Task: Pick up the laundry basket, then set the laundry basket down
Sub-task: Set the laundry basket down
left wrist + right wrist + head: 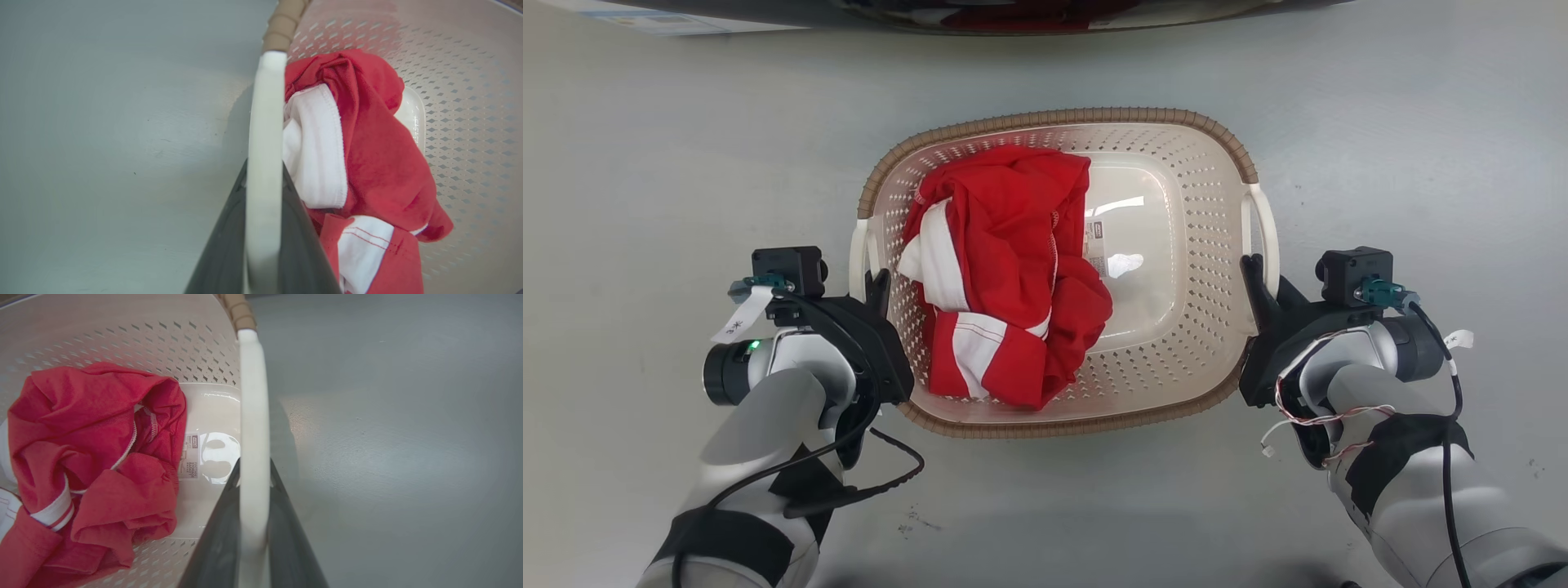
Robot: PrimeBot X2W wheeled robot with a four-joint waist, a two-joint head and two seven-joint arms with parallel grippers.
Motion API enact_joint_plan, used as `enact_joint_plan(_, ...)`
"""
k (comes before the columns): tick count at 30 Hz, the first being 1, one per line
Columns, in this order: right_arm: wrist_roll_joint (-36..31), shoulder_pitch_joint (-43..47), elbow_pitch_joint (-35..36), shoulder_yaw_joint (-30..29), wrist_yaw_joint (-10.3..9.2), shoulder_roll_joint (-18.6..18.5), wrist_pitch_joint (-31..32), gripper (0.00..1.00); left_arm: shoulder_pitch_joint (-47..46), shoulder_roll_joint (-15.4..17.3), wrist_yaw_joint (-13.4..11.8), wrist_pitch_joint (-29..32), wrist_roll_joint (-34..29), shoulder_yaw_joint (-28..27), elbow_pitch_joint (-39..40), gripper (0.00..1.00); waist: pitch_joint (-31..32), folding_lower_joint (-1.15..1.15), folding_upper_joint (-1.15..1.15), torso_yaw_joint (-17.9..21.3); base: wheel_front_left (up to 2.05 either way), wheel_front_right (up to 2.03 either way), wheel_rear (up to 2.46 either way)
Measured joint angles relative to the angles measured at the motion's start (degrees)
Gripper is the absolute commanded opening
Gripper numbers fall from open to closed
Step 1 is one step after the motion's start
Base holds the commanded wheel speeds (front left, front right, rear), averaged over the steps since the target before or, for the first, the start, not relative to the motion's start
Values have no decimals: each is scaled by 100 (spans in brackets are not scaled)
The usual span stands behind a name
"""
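Left gripper point(876, 284) and right gripper point(1252, 273) each pinch a side handle point(263, 122) of the laundry basket point(1054, 117). Red garment point(1005, 269) is heaped toward the basket's left. An uneven lift could tip it, and a handle could slip.

Smooth grey floor point(645, 163) — evenly, softly lit (a few dark scuffs point(908, 523) near one edge).

This looks like a laundry area indoors. The laundry basket point(1094, 115) sits on a smooth, bare grey floor point(686, 163), with a crumpled red and white garment point(1005, 269) inside it. Beyond the basket's far rim, a dark glossy curved edge point(866, 15) mirrors red; what it belongs to cannot be told.
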State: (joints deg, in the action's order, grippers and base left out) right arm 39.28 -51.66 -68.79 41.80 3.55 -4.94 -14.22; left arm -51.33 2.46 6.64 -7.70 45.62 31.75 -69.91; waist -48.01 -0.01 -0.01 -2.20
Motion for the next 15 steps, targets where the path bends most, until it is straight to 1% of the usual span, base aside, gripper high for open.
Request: enact_joint_plan(15, 10, -5, -92, -16, 49, 32, -3, 0, -84, -34, 41, -5, 0, 57, -146, 0, 61, 2, 1, 12, 0, 0, 0)
